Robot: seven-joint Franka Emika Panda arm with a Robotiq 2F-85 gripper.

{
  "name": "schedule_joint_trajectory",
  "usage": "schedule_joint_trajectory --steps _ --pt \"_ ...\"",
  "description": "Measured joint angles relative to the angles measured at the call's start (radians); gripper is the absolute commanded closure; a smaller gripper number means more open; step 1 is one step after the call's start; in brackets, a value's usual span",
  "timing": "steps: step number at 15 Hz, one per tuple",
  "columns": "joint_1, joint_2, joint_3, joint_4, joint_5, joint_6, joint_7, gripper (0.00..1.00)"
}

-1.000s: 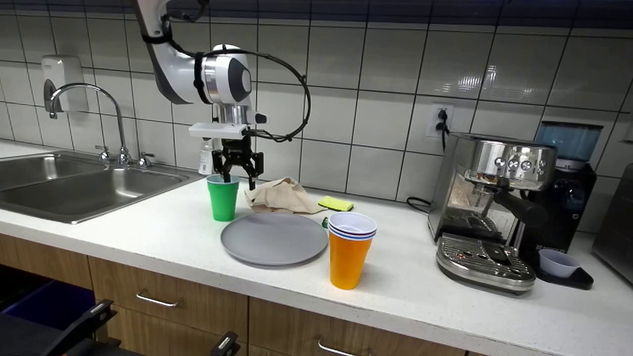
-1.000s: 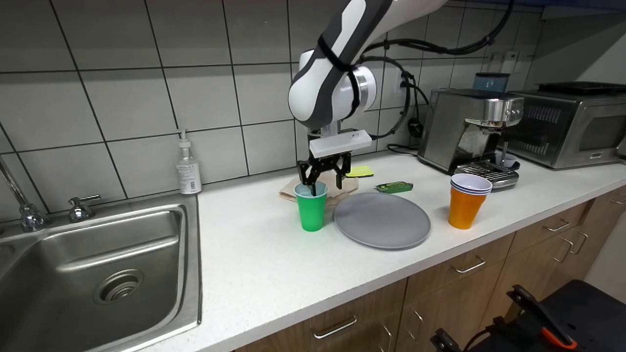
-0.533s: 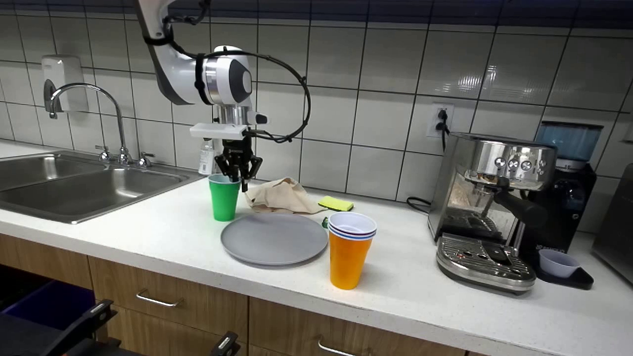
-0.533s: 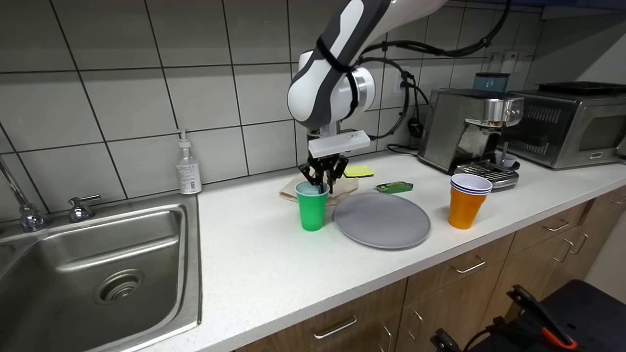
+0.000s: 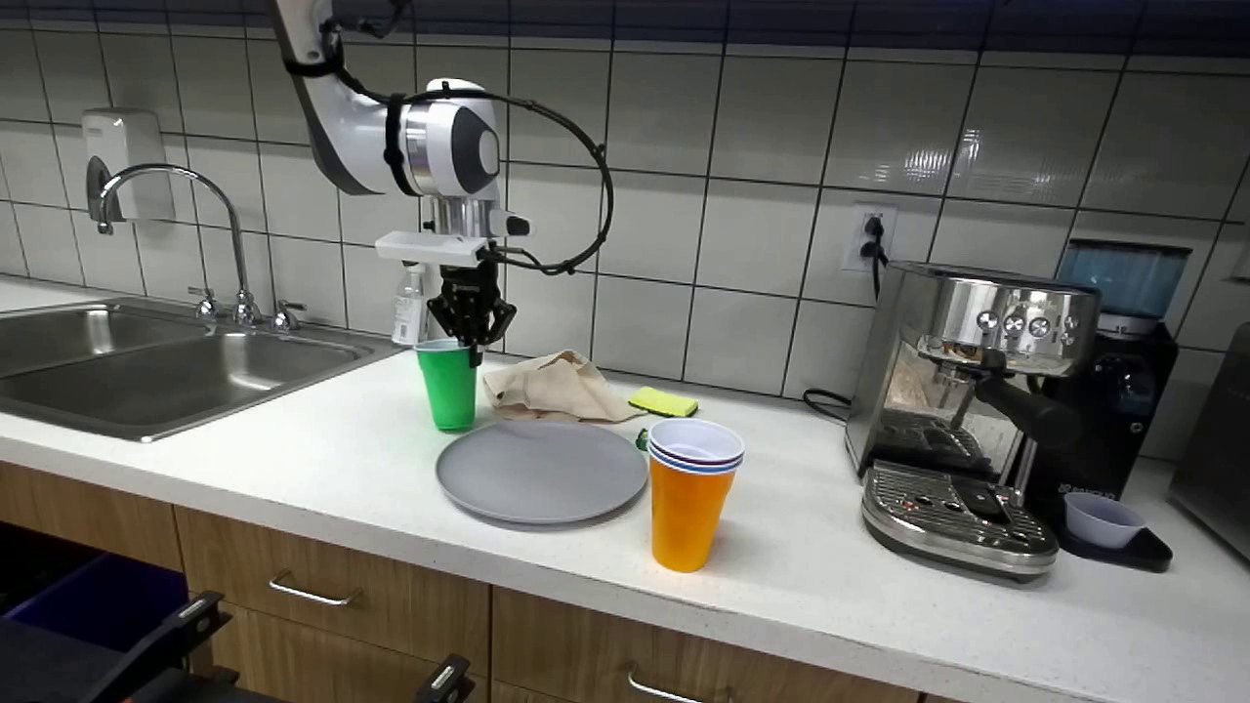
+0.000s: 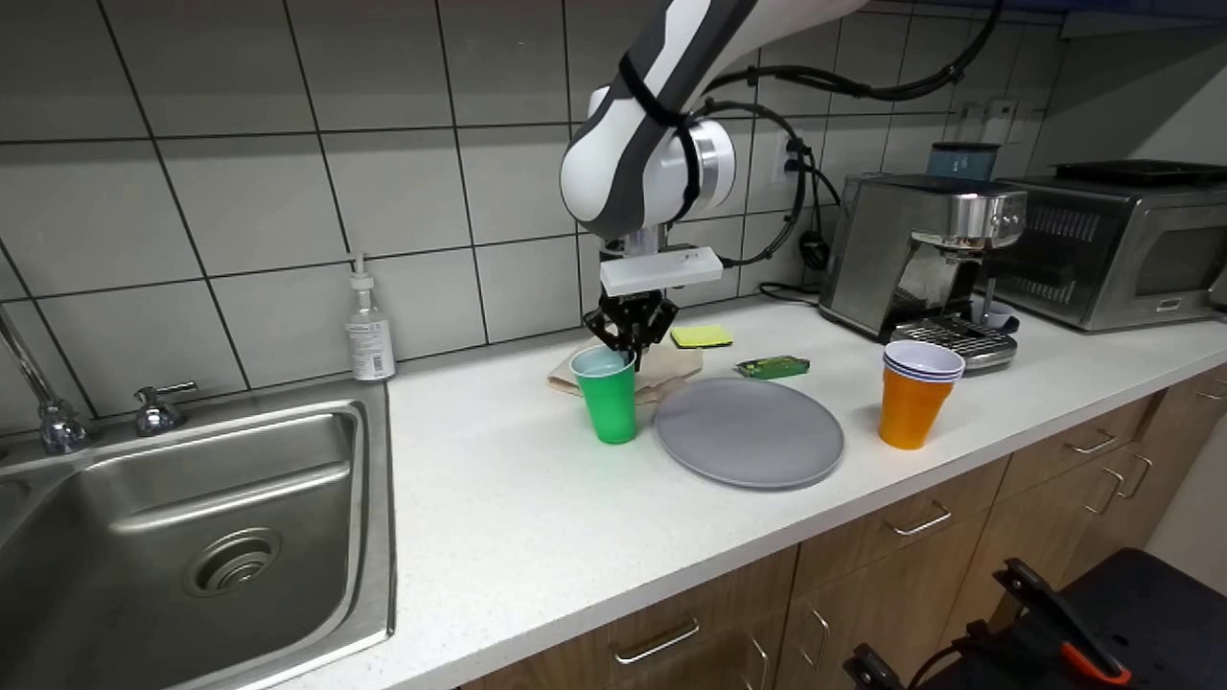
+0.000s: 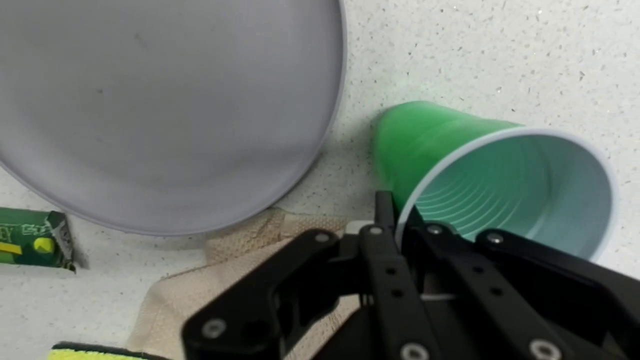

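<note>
- Nearest the cameras, black gear (image 6: 1150, 623) runs off the bottom edge in both exterior views; what it is cannot be made out.
- Wooden drawers (image 5: 391, 596) under the white counter (image 5: 322, 449) come next, their lower parts cut off.
- Cups, the outer one orange (image 5: 688, 517), stand upright in a stack; only rims show of the inner ones, so their number is hard to tell.
- Beyond lies the gray plate (image 5: 542, 474), whole in both exterior views, cut off at top and left in the wrist view.
- Just beside the plate, on the side toward the sink (image 6: 376, 498), the green cup (image 5: 450, 391) leans at a tilt; whether its base touches the counter cannot be told.
- The gripper (image 7: 400, 212) is clamped on the green cup's rim, one finger outside the wall and one inside; little of the inner fingertip shows.
- Behind is the crumpled beige cloth (image 5: 557, 386), partly covered by the gripper in the wrist view.
- In an exterior view only one end of the green packet (image 5: 642, 439) shows past the stacked cups; its print is unreadable.
- Near the wall, the yellow sponge (image 5: 664, 401) is mostly out of the wrist view.
- By the tiles, the pump bottle (image 5: 408, 310) is partly hidden behind the arm (image 5: 439, 151), itself cut off above.
</note>
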Motion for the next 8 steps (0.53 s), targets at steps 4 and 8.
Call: schedule_joint_trajectory --steps 4,8 --pt "-0.009 -0.038 -0.005 -0.006 0.036 0.008 0.000 0.99" --pt "-0.032 -0.115 -0.016 -0.039 0.063 0.013 -0.001 0.99"
